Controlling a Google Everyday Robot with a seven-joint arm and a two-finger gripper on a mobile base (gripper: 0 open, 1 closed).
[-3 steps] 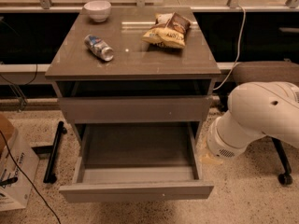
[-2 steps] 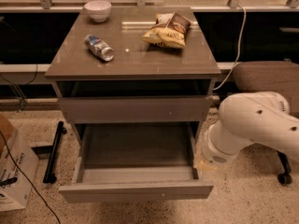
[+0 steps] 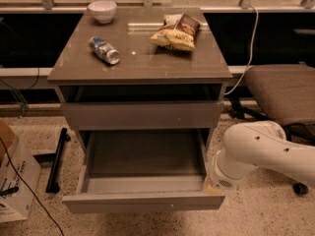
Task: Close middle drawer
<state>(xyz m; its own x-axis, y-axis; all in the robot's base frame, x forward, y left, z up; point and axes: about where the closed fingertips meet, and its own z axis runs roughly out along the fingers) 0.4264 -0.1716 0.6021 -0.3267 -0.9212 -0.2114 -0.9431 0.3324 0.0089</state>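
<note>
1. Middle drawer: a wide, shallow grey-brown box with a plain flat front and no handle. It is pulled well out of the grey-brown cabinet and sits low in the centre of the frame. Its floor is bare.
2. Above it, a shut drawer front of the same colour lies flush with the cabinet, under a dark open slot beneath the top.
3. Orientation: the open drawer's front panel faces the bottom of the frame. Its long axis runs left to right, and its travel runs from the bottom towards the top of the frame.
4. Gripper: at the lower right, on the end of the white rounded arm, near the drawer's right front corner. The wrist hides most of it, so I cannot tell whether it is open or closed.
5. Step in hand, as I judge it: the approach is still under way and the push has not begun, since the drawer is at full reach.
6. Next move: contact on the front panel, nearer its middle than the corner so the box does not skew, then a straight push towards the top of the frame.
7. On the cabinet top: a white bowl, a crushed can on its side and a yellow-brown snack bag. None of them is in the way.
</note>
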